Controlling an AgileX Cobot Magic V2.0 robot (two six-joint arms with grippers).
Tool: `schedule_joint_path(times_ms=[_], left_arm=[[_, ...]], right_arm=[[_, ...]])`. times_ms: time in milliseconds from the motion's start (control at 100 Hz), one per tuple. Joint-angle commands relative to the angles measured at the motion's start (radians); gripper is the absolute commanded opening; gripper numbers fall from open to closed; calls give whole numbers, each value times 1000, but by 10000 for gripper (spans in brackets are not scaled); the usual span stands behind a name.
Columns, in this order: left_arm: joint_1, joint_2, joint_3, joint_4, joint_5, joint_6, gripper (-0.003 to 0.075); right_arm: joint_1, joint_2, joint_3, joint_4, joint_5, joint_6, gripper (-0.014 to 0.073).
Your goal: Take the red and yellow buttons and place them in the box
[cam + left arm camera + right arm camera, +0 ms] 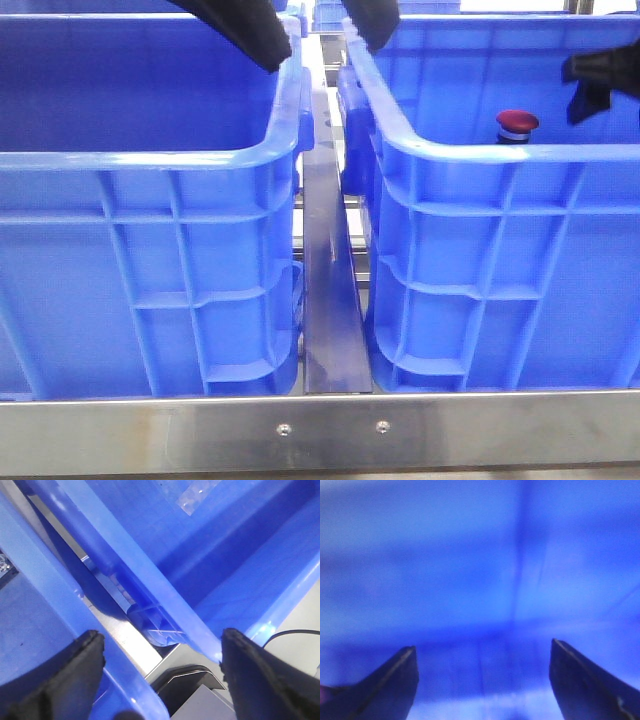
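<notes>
Red button [517, 125] in right crate [500, 150], ungrasped; yellow unseen. My left gripper [162, 680] and right gripper [482, 680]: fingers wide, empty. Judge: picking pending.

A: Both crates, the left crate [150, 280] and the right crate [500, 290], are plain bright blue.

B: The button [517, 124] has a dark red cap on a silver collar. The gripper fingers [65, 680] are black, the rail [330, 290] bare steel.

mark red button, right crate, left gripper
red button [517, 122]: front view, on the dark red cap.
right crate [500, 152]: front view, on its near rim.
left gripper [162, 672]: left wrist view, midway between the open fingertips.
</notes>
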State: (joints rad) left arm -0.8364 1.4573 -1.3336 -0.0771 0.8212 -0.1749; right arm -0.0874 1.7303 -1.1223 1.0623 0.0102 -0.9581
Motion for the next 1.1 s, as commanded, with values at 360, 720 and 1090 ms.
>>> schedule_joint_path(times_ms=[360, 720, 1090], left_arm=[[83, -61, -27, -1, -64, -11, 360], [322, -112, 2, 90, -34, -11, -20], [538, -317, 222, 97, -99, -11, -20]], right_arm=[[-8, -405, 190, 0, 47, -14, 230], [-8, -679, 371, 0, 140, -14, -91], [-8, -902, 490, -1, 157, -15, -91]])
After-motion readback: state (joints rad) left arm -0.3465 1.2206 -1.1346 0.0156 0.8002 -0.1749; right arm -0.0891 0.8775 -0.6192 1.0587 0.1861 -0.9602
